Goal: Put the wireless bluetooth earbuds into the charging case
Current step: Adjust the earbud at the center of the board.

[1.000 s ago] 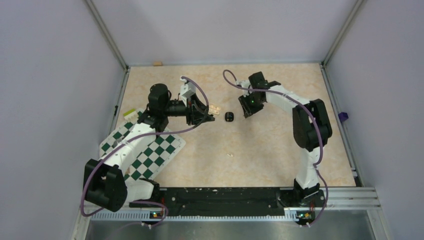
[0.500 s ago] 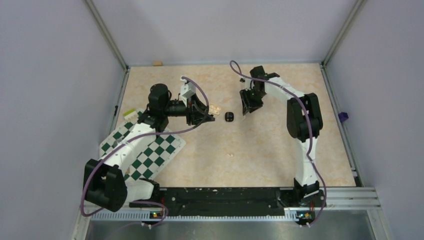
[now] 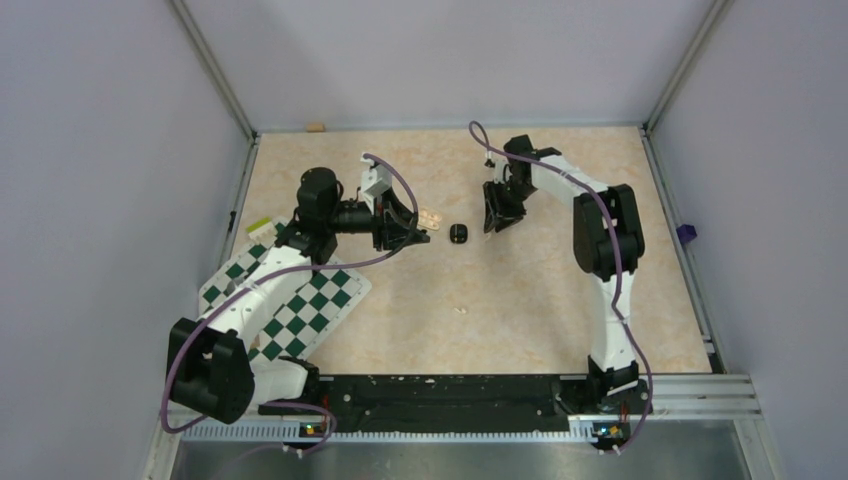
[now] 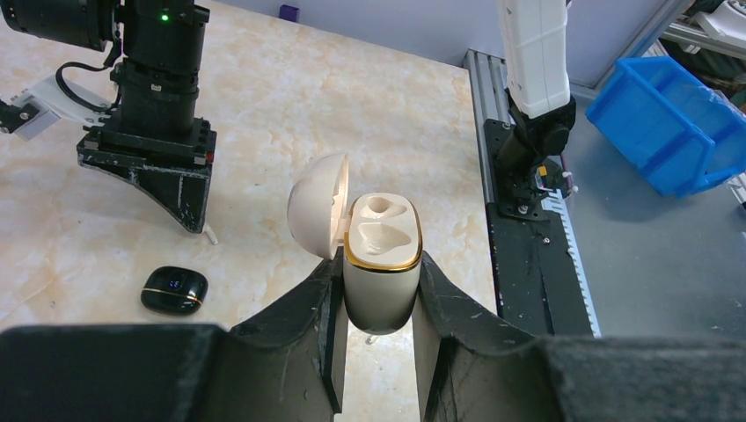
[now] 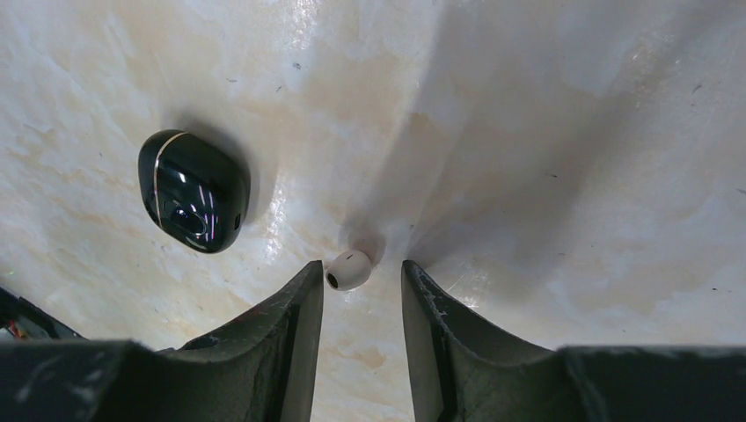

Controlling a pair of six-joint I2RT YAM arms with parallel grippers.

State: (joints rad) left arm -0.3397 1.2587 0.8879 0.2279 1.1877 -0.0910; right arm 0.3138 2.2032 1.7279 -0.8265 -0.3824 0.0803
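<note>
At the left, a chequered mat [image 3: 310, 300] is seen lying on the surface [image 3: 520, 310], partly under the left arm. A bit to the right of it, the charging case [image 4: 381, 251] is held by the left fingers [image 4: 303, 334]. The fingers are clamped on its two sides, and the case is kept upright. Its lid [image 4: 315, 207] stands open. Two little holes [image 4: 378, 221] are seen inside, and both are empty. So no earbud is put in yet.

Further right, a shiny black rounded piece [image 5: 193, 192] is seen on the surface, between the two arms. A thin gold line runs around it. It looks like a small shut box, but what it is cannot be told for sure.

Just to the right of it, a tiny white earbud [image 5: 349, 269] is lying on the surface. The right fingers [image 5: 281, 343] are set down around it, one on each side. They are apart, and the earbud is not squeezed yet. A second earbud seems to be lying nearer to the robot's base.

The task is judged to be near its start. The case is open and held ready. The white earbud has yet to be pinched, lifted, carried left and put into a hole. Then the other one has to be picked up and put in too.
</note>
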